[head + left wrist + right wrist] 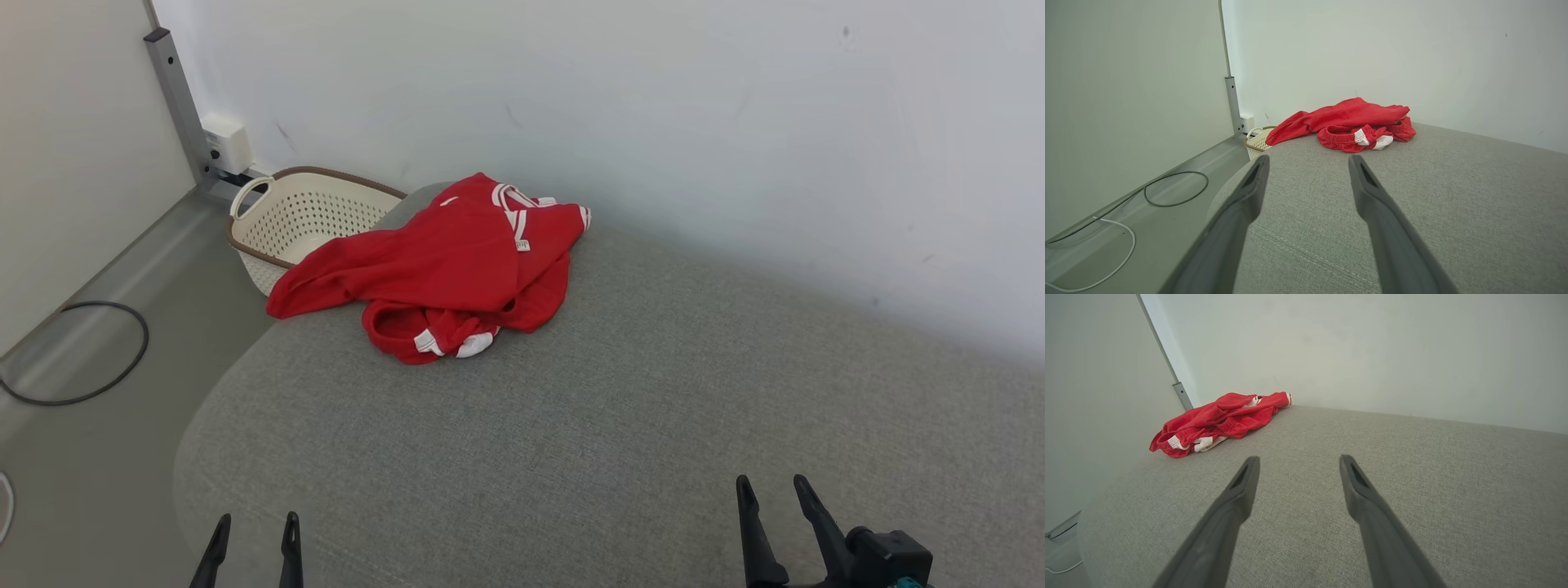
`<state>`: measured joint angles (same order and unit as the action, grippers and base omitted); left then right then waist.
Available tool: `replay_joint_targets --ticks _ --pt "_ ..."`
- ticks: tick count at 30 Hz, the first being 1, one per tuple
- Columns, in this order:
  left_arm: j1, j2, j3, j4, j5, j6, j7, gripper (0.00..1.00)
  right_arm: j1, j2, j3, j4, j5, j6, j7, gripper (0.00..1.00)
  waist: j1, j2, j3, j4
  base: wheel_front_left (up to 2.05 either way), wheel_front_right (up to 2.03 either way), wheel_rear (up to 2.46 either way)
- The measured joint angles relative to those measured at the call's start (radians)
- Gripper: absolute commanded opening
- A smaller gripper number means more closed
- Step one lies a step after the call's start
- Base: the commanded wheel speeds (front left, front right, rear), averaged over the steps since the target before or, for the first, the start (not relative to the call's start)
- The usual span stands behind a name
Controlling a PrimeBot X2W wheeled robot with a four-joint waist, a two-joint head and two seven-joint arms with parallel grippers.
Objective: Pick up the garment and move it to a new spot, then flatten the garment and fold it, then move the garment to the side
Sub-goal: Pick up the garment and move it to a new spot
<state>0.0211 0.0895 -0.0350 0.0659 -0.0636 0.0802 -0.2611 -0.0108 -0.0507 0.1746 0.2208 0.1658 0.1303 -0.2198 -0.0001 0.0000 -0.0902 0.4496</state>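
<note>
From the head we see the garment (441, 265) crumpled at the cushion's (620, 425) corner, basket (302, 216) just left, wall (653, 98) close behind. Our left wrist: left gripper (1308, 157) spread empty, bare cushion before the garment. Our right wrist: right gripper (1299, 456) released, cushion open right of the garment.

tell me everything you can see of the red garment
The red garment is soft, thin-looking cloth with white trim and a gathered elastic band showing at the near side. It lies crumpled in a loose heap, unfolded, on the grey fabric cushion near its far left corner. One end trails over the cushion's edge by the cream basket; whether it touches the basket is unclear. The left claw and right claw stand open, apart from it.
</note>
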Motion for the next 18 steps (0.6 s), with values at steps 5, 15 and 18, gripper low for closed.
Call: replay_joint_targets --ticks 5,15,18 --pt "0.003 0.004 0.007 -0.004 0.0 0.004 0.0 1.0 -0.001 0.0 0.011 0.003 0.003 0.0 -0.001 1.0 0.0 0.0 -0.002 0.007 0.0 0.0 0.0" --pt "-0.009 0.016 0.023 -0.007 -0.021 -0.007 0.0 1.0 -0.013 0.0 0.028 0.005 0.002 0.0 0.0 1.0 0.0 0.0 0.005 -0.026 0.0 0.0 0.0" --pt "-0.057 0.021 0.047 -0.018 -0.053 -0.017 0.0 1.0 -0.025 0.0 0.041 0.001 -0.001 0.0 0.002 1.0 0.0 0.0 0.011 -0.047 0.0 0.0 0.0"
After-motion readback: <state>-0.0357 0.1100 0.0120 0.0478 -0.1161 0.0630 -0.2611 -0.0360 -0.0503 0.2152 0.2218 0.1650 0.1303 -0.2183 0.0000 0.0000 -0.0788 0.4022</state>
